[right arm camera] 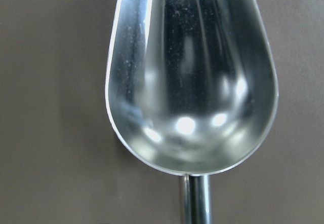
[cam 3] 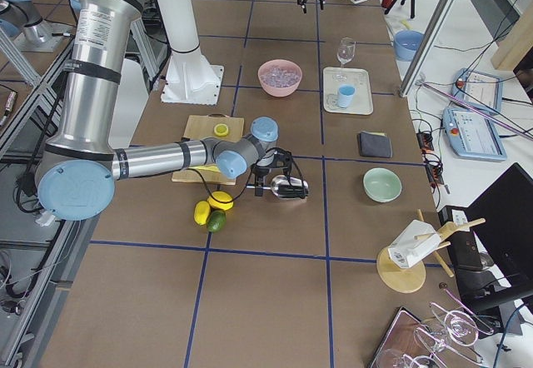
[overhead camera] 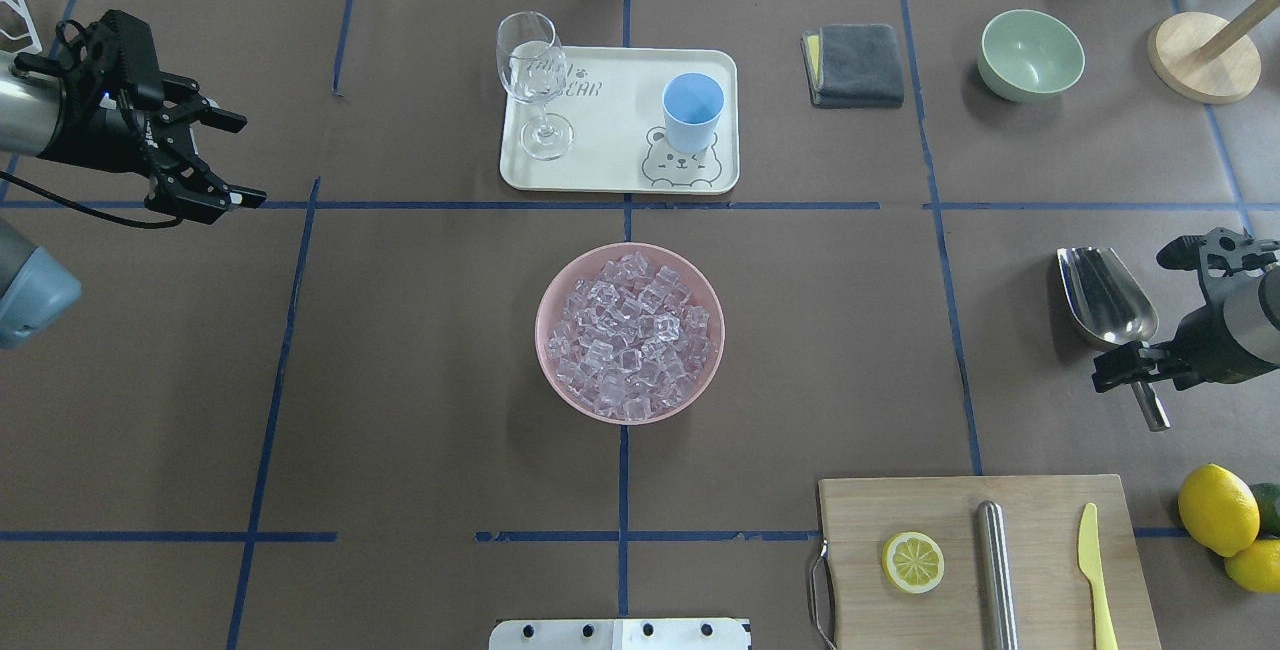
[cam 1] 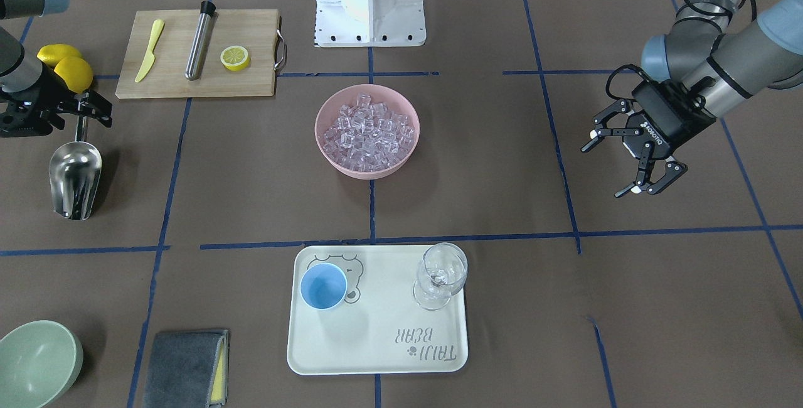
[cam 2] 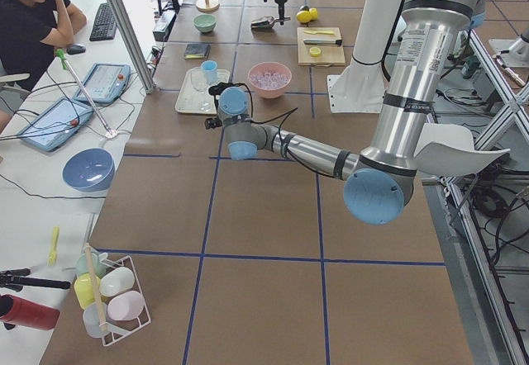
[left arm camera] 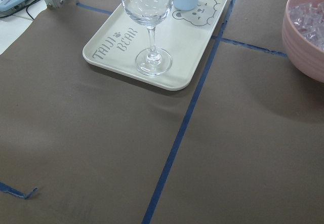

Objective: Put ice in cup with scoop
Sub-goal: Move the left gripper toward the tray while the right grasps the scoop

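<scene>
The steel scoop [cam 1: 75, 179] lies on the table at my right, bowl up, and fills the right wrist view [right arm camera: 192, 82]. My right gripper [cam 1: 85, 112] hangs over its thin handle, open, with a finger on each side [overhead camera: 1140, 370]. The ice [cam 1: 370, 132] is heaped in a pink bowl [overhead camera: 545, 330] at the table's centre. Beyond it, the light-blue cup [cam 1: 323, 287] stands upright on a cream tray [cam 1: 376, 345]; nothing shows in it. My left gripper [cam 1: 605, 169] hovers open and holds nothing, far off to my left [overhead camera: 250, 160].
A clear wine glass [cam 1: 442, 273] shares the tray with the cup. A wooden board [cam 1: 182, 85] near my right arm carries a yellow knife, a steel cylinder and half a lemon, with whole lemons [cam 1: 69, 66] beside it. A green bowl [cam 1: 31, 361] and grey cloth [cam 1: 185, 367] lie far right.
</scene>
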